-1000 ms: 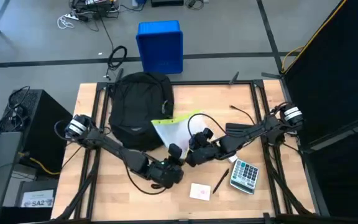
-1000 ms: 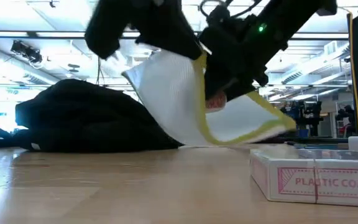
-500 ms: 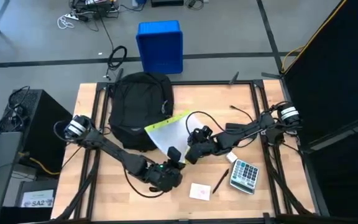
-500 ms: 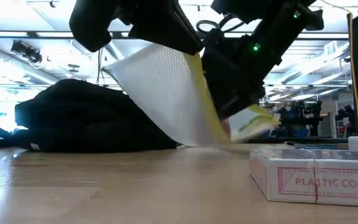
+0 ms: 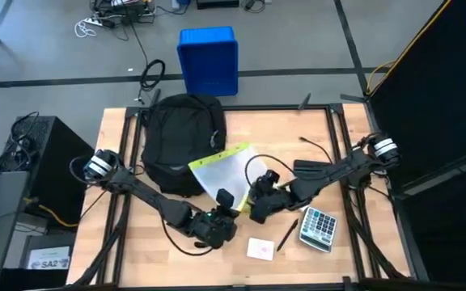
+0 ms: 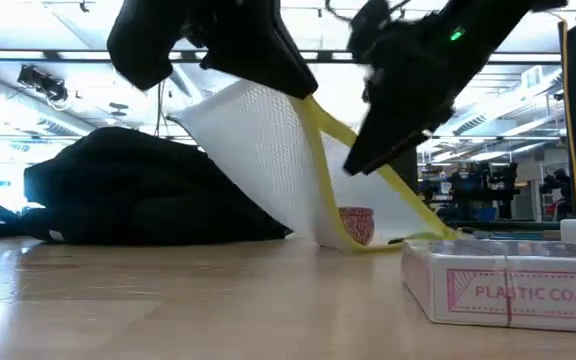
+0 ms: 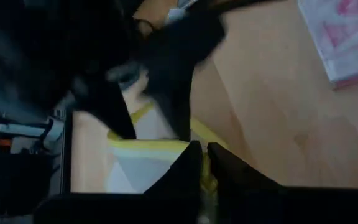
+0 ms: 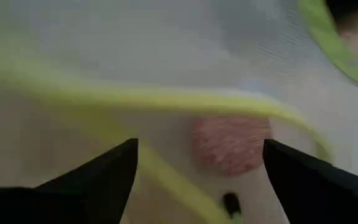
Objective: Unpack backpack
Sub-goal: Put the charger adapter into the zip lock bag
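Observation:
The black backpack (image 5: 180, 139) lies on the far left of the table, seen in the low view as a dark mound (image 6: 138, 190). A white mesh pouch with yellow trim (image 5: 221, 171) slants from the backpack's near side, with a small red thing (image 6: 356, 225) inside it. My left gripper (image 5: 221, 202) is shut on the pouch's near end. My right gripper (image 5: 256, 199) stands open just right of the pouch; in its wrist view its fingers (image 8: 104, 171) are spread before the pouch's yellow edge (image 8: 166, 99), touching nothing. My left gripper pinches the pouch's yellow-trimmed edge (image 7: 178, 147) between its two fingers, at the pouch's raised near corner (image 6: 273, 92). The pouch hangs slanting below the fingers, its lower yellow edge (image 6: 378, 243) resting on the table.
A box of playing cards (image 5: 260, 248) lies near the front edge, large in the low view (image 6: 508, 285). A pen (image 5: 287, 236) and a calculator (image 5: 318, 227) lie at the near right. A blue bin (image 5: 209, 58) stands on the floor beyond the table.
My right gripper has moved only a little toward the table's right and near edge and is still close to the pouch. The pouch's right part has sagged until its yellow edge lies on the table, and the red thing inside has dropped to the bottom. My left gripper keeps its hold.

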